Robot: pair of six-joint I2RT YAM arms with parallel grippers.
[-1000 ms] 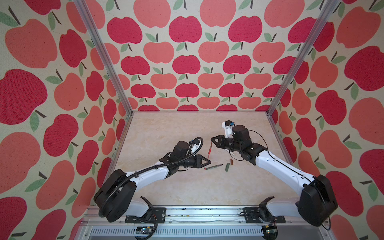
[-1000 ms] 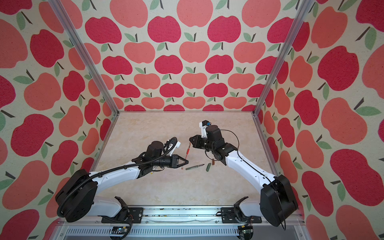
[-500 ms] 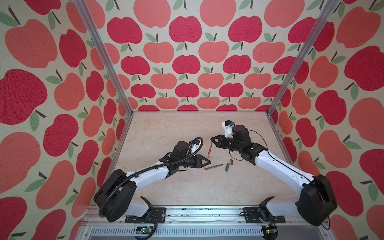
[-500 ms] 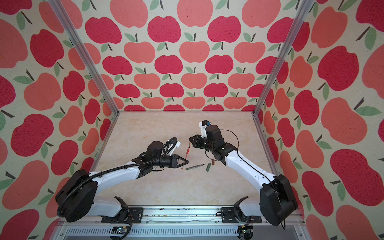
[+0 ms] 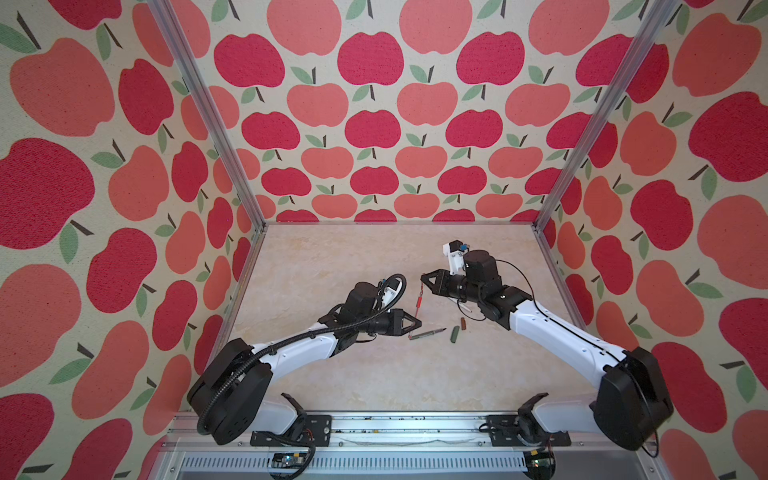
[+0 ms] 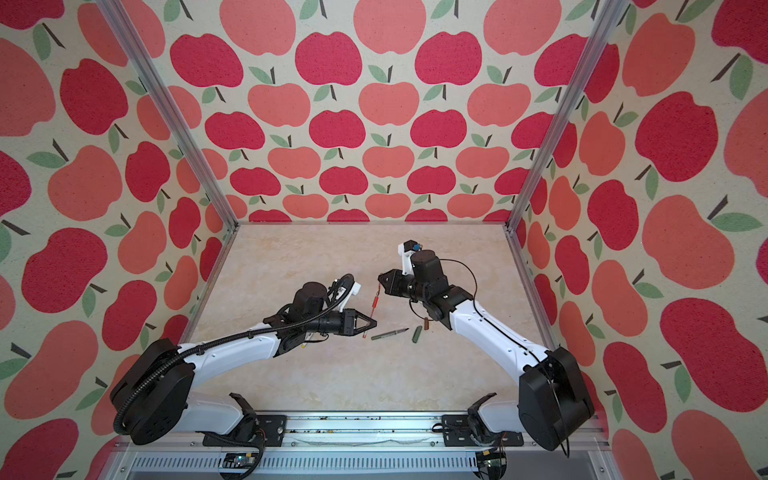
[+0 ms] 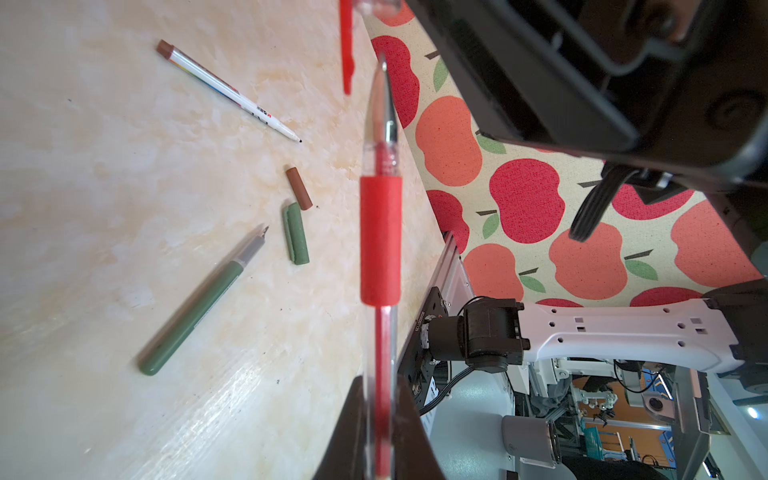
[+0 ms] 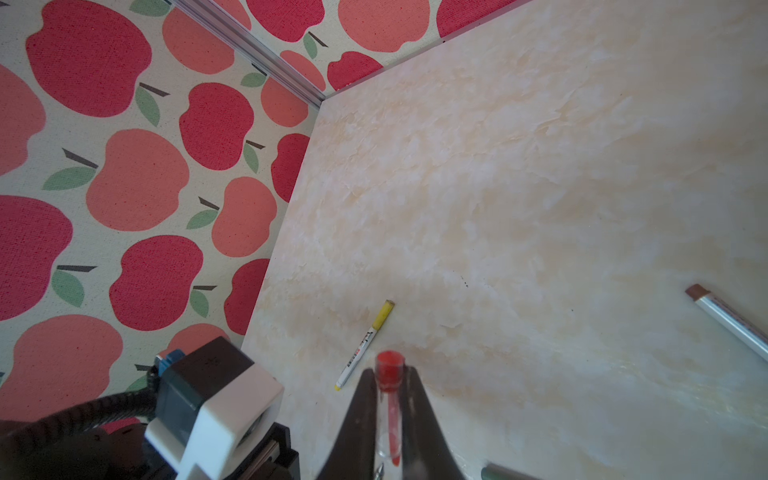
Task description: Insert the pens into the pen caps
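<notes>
The left gripper [image 5: 417,323] grasps the red pen [image 7: 380,241], its tip just beside the red cap [image 8: 389,370] clenched in the right gripper [image 5: 423,277].

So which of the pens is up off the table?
The red pen, held in the left gripper; the green pen, brown-ended pen and yellow-ended pen lie flat on the table.

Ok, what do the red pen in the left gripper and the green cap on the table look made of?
Red pen: barrel clear glossy plastic, the ink tube shows through; grip sleeve matte red, probably rubber; tip cone shiny, likely metal. Green cap: opaque, dull, no glare, seemingly plastic.
</notes>
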